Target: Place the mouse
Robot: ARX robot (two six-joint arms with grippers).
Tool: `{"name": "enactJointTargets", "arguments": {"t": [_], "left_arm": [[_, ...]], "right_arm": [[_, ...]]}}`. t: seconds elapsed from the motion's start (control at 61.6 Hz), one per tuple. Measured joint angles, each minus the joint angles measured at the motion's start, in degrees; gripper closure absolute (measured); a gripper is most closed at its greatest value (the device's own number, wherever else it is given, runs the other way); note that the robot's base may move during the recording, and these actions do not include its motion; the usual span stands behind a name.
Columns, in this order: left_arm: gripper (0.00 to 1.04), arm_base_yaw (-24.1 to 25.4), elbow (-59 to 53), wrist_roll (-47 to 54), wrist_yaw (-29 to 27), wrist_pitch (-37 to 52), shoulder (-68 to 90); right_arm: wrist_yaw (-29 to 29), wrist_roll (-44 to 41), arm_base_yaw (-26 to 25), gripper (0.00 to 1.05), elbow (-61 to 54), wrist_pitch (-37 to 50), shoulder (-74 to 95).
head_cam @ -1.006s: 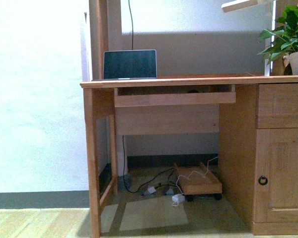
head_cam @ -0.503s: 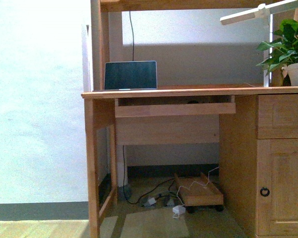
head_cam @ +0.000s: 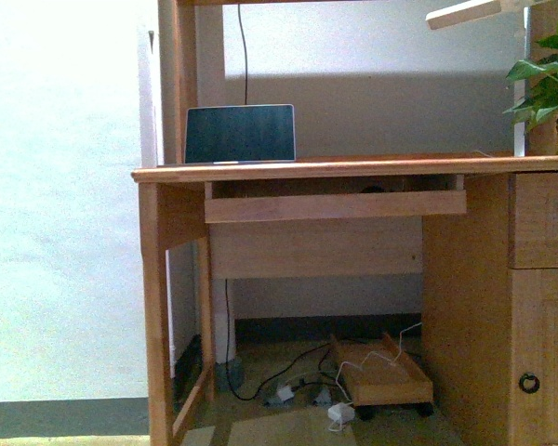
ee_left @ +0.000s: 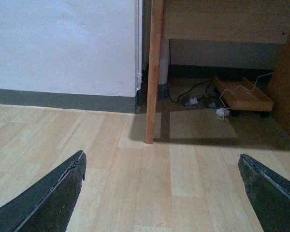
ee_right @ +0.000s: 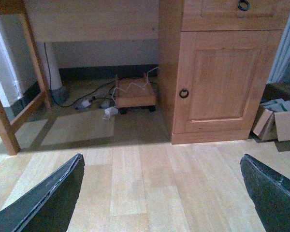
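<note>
A small dark rounded shape [head_cam: 372, 188] peeks over the front board of the pull-out tray [head_cam: 335, 205] under the desktop; it is too small to tell if it is the mouse. No mouse shows in either wrist view. My left gripper [ee_left: 162, 193] is open and empty, low above the wooden floor in front of the desk's left leg [ee_left: 152, 72]. My right gripper [ee_right: 162, 193] is open and empty above the floor in front of the desk's cupboard door [ee_right: 222, 77]. Neither arm shows in the front view.
A wooden desk [head_cam: 353, 168] carries an open laptop [head_cam: 240, 134] at its left and a potted plant [head_cam: 549, 84] at its right. Under it lie cables [head_cam: 288, 376] and a wheeled wooden stand [head_cam: 381, 376]. Cardboard boxes [ee_right: 275, 123] stand right of the cupboard.
The front view has drawn closer to the desk, which now looks larger; the plant has slid towards the right edge. No arm has come into that view.
</note>
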Motion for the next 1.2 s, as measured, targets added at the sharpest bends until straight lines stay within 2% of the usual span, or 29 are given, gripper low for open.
{"name": "enactJointTargets", "arguments": {"t": [1.201], "left_arm": [[0.08,0.00,0.00,0.00,0.02,0.00,-0.04]], "right_arm": [[0.02,0.00,0.02,0.07,0.00,-0.02,0.00]]}}
